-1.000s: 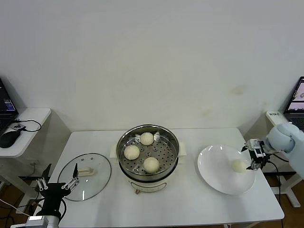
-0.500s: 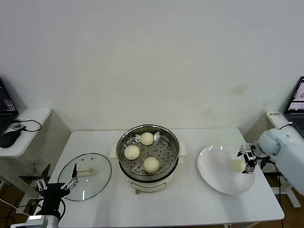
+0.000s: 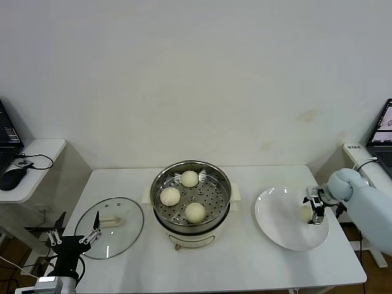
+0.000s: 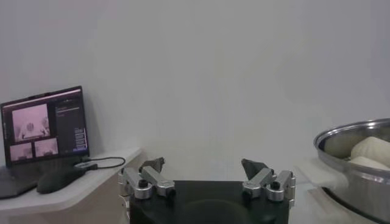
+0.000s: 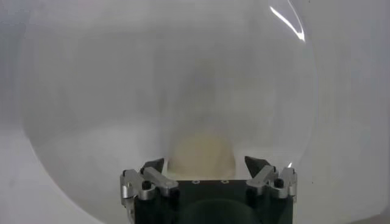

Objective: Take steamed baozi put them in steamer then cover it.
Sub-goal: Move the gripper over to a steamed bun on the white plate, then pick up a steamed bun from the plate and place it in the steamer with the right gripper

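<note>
Three baozi [image 3: 190, 179] [image 3: 170, 196] [image 3: 195, 212] lie in the steel steamer [image 3: 160, 184] at the table's middle. The last baozi [image 3: 305, 212] sits on the right side of the white plate [image 3: 278, 226]. My right gripper [image 3: 315, 211] is open right at this baozi. In the right wrist view the baozi [image 5: 202, 157] lies between the spread fingers of the right gripper [image 5: 204, 163]. My left gripper [image 3: 76, 237] is open and idle at the table's front left, beside the glass lid [image 3: 113, 229]; it also shows in the left wrist view [image 4: 203, 164].
The steamer's rim [image 4: 353, 131] shows at the edge of the left wrist view. A side table with a laptop [image 4: 42, 125] and a mouse [image 3: 10, 177] stands at the far left. Another laptop [image 3: 383, 130] stands at the far right.
My right gripper has moved left over the plate's edge and closed in on the last baozi. The left arm has not moved.
</note>
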Controlling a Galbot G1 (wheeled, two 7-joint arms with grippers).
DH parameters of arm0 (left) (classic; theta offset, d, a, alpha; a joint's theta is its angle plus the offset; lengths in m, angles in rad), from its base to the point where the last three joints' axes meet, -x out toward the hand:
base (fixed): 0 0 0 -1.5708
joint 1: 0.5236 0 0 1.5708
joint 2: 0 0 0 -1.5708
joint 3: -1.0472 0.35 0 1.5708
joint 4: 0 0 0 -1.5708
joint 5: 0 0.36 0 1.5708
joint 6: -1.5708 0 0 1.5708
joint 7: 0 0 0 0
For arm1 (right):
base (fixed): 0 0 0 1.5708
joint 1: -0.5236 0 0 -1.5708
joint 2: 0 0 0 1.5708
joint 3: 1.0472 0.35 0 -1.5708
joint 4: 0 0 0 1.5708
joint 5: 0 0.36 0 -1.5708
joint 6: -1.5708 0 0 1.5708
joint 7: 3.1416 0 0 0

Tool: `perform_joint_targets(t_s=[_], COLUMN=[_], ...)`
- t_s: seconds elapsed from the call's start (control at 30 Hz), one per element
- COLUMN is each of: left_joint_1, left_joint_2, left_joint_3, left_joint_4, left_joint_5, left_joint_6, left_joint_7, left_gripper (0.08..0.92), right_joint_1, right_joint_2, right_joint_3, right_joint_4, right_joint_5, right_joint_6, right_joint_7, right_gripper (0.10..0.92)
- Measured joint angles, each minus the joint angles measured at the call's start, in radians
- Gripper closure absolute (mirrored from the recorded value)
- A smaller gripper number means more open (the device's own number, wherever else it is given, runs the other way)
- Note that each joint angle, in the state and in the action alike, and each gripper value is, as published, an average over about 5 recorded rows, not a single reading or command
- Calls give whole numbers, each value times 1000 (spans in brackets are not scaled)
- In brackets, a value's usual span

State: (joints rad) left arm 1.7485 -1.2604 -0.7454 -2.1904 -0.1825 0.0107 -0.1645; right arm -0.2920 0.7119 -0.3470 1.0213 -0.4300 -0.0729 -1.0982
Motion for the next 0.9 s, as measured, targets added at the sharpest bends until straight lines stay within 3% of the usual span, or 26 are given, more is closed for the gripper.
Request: perform_joint_targets(t_s=[0.33, 0.63, 0.9], left_joint_1=[1, 0, -4], left_joint_2=[-1, 1, -1], left_joint_3=[-1, -5, 1], left_joint_4=[6, 7, 9], left_joint_5=[0, -1, -2], left_joint_6=[-1, -2, -2], left_joint_7=[0, 0, 0], left_gripper=[177, 177, 177], right_joint_1=[7, 38, 146], right_joint_2=[9, -24, -119], right_joint_3=[-1, -34, -137], right_joint_4=[-15, 35, 189], right_joint_5=[-10, 27, 130], right_joint_6=[-3, -27, -94], right_joint_7=[-5, -21, -25], right_gripper=[423, 446, 437])
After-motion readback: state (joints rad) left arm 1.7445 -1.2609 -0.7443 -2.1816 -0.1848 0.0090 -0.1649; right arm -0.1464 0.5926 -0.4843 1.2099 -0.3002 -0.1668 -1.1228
